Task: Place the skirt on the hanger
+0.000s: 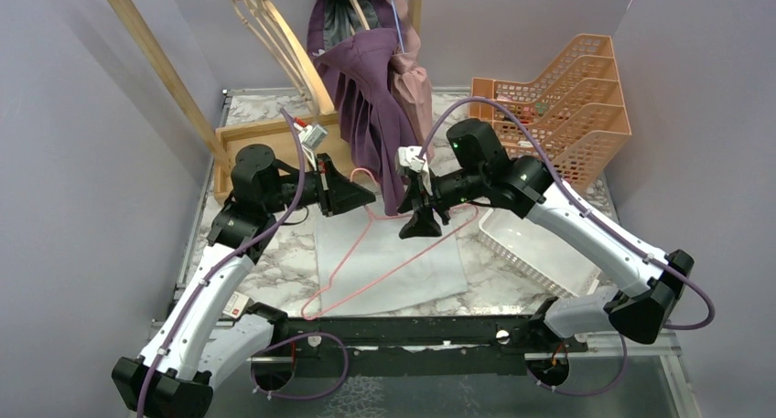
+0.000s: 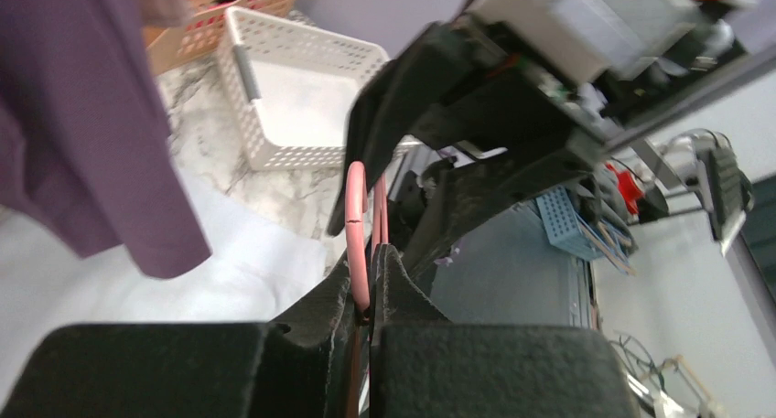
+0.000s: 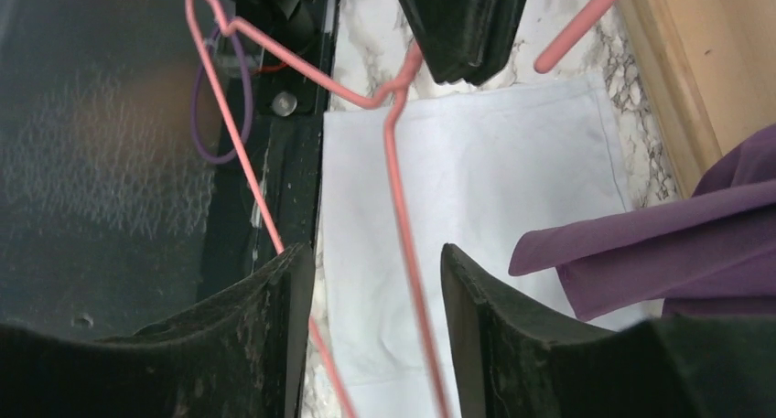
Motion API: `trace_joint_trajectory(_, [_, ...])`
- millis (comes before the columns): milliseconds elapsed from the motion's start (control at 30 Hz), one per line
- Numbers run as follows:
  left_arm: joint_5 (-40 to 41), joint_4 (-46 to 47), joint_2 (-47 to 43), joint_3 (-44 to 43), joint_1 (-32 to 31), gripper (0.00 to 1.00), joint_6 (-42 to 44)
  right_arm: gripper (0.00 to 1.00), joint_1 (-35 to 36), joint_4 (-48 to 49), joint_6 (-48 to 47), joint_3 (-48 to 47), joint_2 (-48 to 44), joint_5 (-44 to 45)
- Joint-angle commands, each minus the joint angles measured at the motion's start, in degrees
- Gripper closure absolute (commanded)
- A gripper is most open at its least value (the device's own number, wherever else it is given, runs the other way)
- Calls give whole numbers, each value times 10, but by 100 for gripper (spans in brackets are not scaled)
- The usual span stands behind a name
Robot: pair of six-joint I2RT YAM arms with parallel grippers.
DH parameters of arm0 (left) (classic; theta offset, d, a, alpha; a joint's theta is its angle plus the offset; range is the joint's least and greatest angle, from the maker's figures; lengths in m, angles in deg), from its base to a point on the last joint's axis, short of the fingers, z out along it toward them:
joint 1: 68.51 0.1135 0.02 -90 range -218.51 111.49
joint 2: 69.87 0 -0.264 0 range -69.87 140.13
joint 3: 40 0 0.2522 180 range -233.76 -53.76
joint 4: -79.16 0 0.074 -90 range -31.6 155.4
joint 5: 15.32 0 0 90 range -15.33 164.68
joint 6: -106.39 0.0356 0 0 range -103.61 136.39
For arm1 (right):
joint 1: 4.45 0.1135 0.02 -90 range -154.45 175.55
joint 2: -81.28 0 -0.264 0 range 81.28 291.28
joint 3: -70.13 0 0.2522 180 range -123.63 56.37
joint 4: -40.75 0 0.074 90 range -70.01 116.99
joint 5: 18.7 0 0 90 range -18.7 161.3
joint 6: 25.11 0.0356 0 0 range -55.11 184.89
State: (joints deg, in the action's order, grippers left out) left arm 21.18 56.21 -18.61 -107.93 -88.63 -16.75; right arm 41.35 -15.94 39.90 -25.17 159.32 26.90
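Observation:
A white skirt (image 1: 412, 258) lies flat on the marble table in the middle. A pink wire hanger (image 1: 340, 259) hangs tilted over it. My left gripper (image 1: 366, 197) is shut on the hanger (image 2: 355, 226) near its hook and holds it off the table. My right gripper (image 1: 421, 221) is open. Its fingers stand on either side of one hanger arm (image 3: 400, 217) without touching it, above the skirt (image 3: 494, 180). The left gripper also shows in the right wrist view (image 3: 467, 34).
Purple and pink garments (image 1: 371, 107) hang from a wooden rack (image 1: 165, 70) just behind both grippers, with wooden hangers (image 1: 274, 34) to their left. A white basket (image 1: 531, 244) and an orange tiered rack (image 1: 567, 107) stand on the right.

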Motion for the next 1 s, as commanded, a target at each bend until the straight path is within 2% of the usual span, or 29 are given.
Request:
trace_joint_trajectory(0, [146, -9, -10, 49, -3, 100, -59, 41, 4, 122, 151, 66, -45, 53])
trace_joint_trajectory(100, [197, -7, -1, 79, -10, 100, -97, 41, 4, 175, 251, 119, -74, 133])
trace_joint_trajectory(200, [261, 15, 3, 104, -38, 100, -127, 49, 4, 192, 361, 163, -97, 243])
trace_joint_trajectory(300, [346, 73, 14, 145, -92, 100, -197, 79, 4, 189, 458, 202, -119, 342])
trace_joint_trajectory(333, [376, 90, 20, 155, -112, 100, -208, 85, 4, 186, 494, 217, -127, 370])
trace_joint_trajectory(367, [418, 97, 24, 160, -137, 100, -220, 88, 4, 182, 523, 232, -137, 397])
trace_joint_trajectory(467, [551, 118, 39, 176, -208, 100, -251, 90, 4, 153, 589, 263, -147, 462])
trace_joint_trajectory(600, [662, 195, 60, 217, -269, 100, -283, 87, 3, 85, 655, 274, -130, 529])
trace_joint_trajectory(767, [792, 254, 74, 230, -328, 100, -277, 86, -5, 71, 663, 289, -100, 534])
trace_joint_trajectory(867, [924, 263, 90, 218, -390, 100, -263, 85, -30, 80, 655, 291, -78, 526])
trace_joint_trajectory(967, [1003, 290, 116, 214, -432, 100, -273, 79, -60, 95, 637, 293, -52, 505])
